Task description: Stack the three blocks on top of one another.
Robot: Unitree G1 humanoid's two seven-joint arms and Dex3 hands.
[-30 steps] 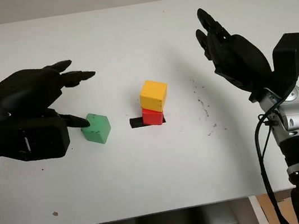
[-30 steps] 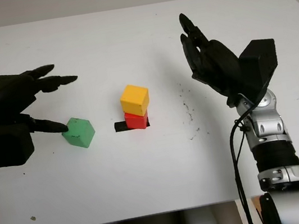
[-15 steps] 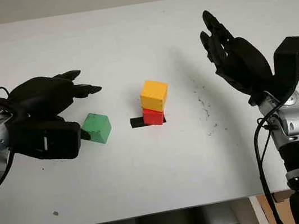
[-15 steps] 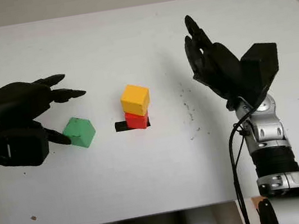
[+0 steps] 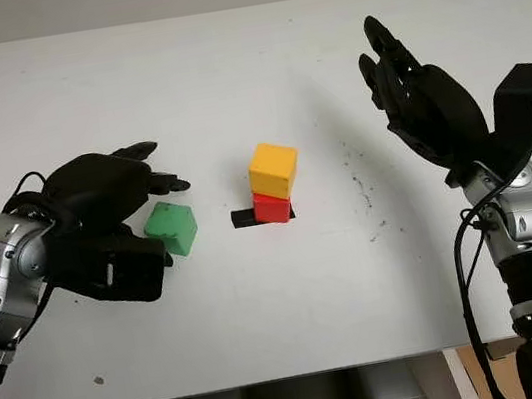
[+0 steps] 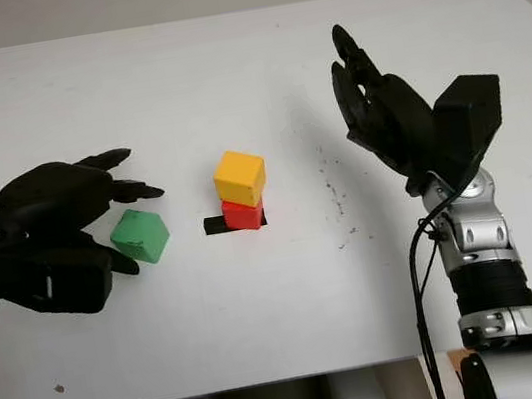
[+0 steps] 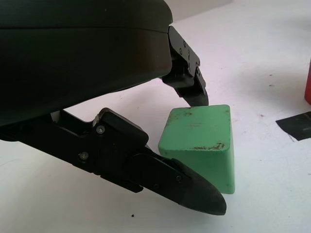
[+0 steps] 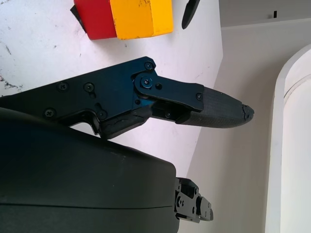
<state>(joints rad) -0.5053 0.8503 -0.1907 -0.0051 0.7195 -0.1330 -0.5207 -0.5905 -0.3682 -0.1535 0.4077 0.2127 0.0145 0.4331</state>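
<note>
On the table [image 5: 228,84], one yellow block [image 5: 273,169] is sitting atop one red block [image 5: 269,207]; the left hand [image 5: 107,220] is cupping one green block [image 5: 171,229] without gripping; the right hand [image 5: 424,109] is hovering, holding nothing.

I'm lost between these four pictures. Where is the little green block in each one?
Left eye view: green block left of centre, beside the left hand.
Right eye view: left of centre.
Left wrist view: centre, between the fingers.
Right wrist view: not in it.
Shared landmark: the yellow block on the red block.
</note>
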